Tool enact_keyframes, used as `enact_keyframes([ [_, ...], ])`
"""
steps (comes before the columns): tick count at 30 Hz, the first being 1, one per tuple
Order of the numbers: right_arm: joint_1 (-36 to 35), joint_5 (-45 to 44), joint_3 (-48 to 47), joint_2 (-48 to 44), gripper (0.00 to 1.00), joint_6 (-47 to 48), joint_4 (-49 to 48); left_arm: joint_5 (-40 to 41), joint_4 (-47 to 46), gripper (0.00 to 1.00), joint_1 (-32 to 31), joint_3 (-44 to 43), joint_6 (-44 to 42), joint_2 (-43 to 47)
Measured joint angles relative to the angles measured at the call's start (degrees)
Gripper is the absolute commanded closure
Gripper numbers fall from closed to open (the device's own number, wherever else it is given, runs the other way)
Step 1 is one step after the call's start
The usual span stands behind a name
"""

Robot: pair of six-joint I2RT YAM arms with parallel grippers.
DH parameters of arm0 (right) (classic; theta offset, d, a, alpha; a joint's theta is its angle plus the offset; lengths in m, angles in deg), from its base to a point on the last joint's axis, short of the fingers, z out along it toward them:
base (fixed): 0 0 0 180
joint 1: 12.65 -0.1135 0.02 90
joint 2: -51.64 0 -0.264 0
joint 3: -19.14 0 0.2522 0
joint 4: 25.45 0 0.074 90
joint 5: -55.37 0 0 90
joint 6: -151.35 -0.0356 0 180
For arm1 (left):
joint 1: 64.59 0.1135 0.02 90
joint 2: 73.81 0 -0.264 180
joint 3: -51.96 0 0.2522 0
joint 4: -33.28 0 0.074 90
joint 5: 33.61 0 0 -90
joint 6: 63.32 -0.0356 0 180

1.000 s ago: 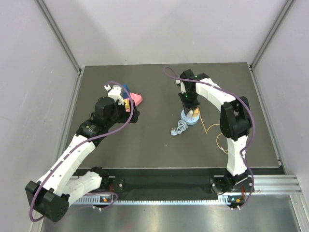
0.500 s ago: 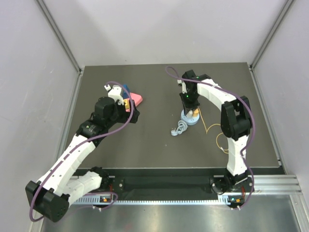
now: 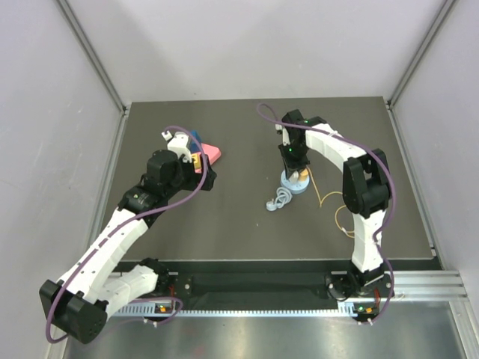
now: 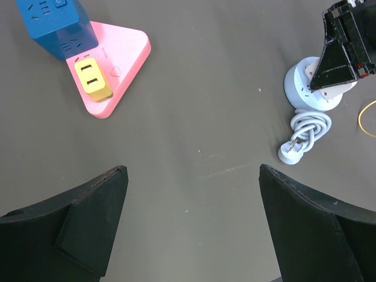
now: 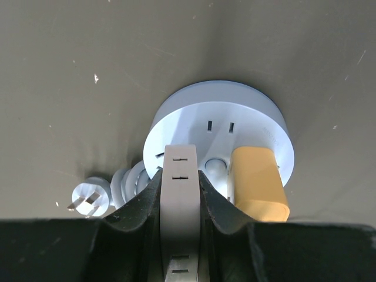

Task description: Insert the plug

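Observation:
The plug point(image 5: 258, 182), a yellow-orange block, stands on the face of the light-blue round disc point(image 5: 247, 103), and its thin yellow wire point(image 3: 326, 196) loops off to the right. Beside it on the left, my right gripper point(image 5: 181, 176) is shut on a white slotted block point(image 5: 180, 200) whose far end rests over the disc's face. From above, the right gripper point(image 3: 292, 160) hangs straight over the disc point(image 3: 294, 183). My left gripper point(image 4: 191, 170) is open over bare table, well left of the disc point(image 4: 302, 94).
A pink triangular base point(image 4: 120, 70) carries a small yellow two-slot block point(image 4: 93, 78) and a blue cube point(image 4: 56, 23) at the back left. The disc's grey cord point(image 4: 308, 126) coils to a white two-pin plug head point(image 4: 290, 151). Walls enclose the dark table point(image 3: 239, 217).

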Motion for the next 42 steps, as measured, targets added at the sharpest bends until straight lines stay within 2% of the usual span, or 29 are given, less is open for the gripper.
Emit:
enact_keyframes([
  [19, -2.0, -5.0, 5.5, -2.2, 1.0, -1.9, -5.4, 0.0, 0.0, 0.03, 0.0, 0.0, 0.0, 0.0],
  [42, -3.7, -8.5, 5.6, -1.9, 1.0, -4.5, -6.1, 0.1, 0.0, 0.03, 0.0, 0.0, 0.0, 0.0],
])
